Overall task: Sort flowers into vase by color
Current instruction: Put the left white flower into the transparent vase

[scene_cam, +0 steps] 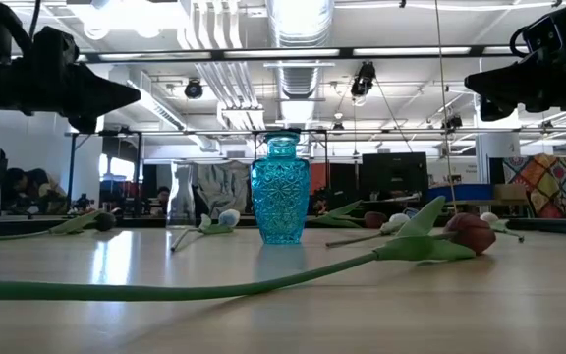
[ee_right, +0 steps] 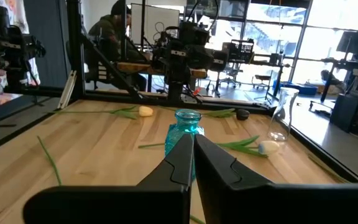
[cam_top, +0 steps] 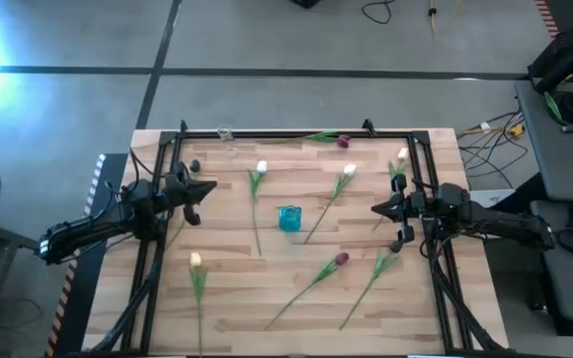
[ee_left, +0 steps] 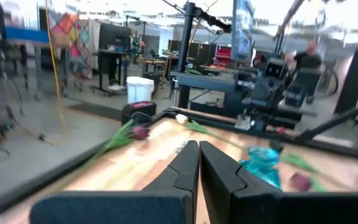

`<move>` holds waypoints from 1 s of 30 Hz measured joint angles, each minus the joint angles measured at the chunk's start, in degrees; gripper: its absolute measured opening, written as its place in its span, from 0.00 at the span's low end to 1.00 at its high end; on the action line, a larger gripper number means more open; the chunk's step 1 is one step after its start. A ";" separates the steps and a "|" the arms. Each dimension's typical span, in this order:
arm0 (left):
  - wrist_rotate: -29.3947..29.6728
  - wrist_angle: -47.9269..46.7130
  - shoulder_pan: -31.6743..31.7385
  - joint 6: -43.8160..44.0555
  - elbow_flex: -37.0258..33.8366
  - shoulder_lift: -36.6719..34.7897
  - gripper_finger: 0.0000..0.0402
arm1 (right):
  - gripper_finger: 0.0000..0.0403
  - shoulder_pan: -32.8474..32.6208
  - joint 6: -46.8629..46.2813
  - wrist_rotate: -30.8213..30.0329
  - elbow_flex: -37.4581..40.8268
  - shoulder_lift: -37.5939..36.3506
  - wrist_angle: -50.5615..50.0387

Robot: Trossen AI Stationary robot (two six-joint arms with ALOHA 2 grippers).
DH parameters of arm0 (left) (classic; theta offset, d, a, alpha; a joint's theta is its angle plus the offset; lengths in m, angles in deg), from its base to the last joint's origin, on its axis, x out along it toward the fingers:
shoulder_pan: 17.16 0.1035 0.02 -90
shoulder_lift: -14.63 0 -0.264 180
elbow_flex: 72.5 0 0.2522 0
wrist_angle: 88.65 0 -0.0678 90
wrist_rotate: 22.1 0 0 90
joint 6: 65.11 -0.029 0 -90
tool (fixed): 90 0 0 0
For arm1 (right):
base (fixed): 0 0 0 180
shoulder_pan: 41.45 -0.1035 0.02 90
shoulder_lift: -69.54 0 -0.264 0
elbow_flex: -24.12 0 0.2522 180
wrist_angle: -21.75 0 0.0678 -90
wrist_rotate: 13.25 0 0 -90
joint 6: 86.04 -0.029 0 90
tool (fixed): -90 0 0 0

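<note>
A small blue glass vase (cam_top: 288,218) (scene_cam: 281,192) stands upright mid-table. Several tulips lie flat around it: two white heads (cam_top: 261,167) (cam_top: 349,171) beyond it, a cream one (cam_top: 403,154) at the far right, a purple one (cam_top: 343,141) by the far edge, a cream one (cam_top: 195,261) near left, and a maroon one (cam_top: 341,260) (scene_cam: 470,233) near right. My left gripper (cam_top: 213,186) (ee_left: 198,152) hovers shut left of the vase. My right gripper (cam_top: 374,209) (ee_right: 191,142) hovers shut right of it. Both point at the vase.
A clear glass vase (cam_top: 226,134) (ee_right: 280,118) stands at the far left of the table. A black frame rail (cam_top: 267,133) runs along the far edge and both sides. One more green stem with leaves (cam_top: 371,281) lies near right. People sit in the room behind.
</note>
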 joint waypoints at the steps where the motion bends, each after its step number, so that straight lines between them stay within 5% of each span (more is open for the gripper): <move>1: 0.02 0.08 0.00 1.30 0.00 0.00 0.00 | 0.02 0.00 0.01 -0.01 0.00 -0.02 0.00; 12: -0.71 12.34 0.04 1.60 0.02 0.23 0.00 | 0.02 -0.01 0.01 0.00 0.00 0.00 0.00; 18: -11.20 16.43 -0.06 -0.84 0.04 3.29 0.00 | 0.02 -0.01 -0.01 -0.01 0.00 0.00 0.00; 30: -12.48 23.39 -0.31 -1.36 0.04 12.35 0.00 | 0.02 0.00 0.00 0.00 -0.02 0.00 0.01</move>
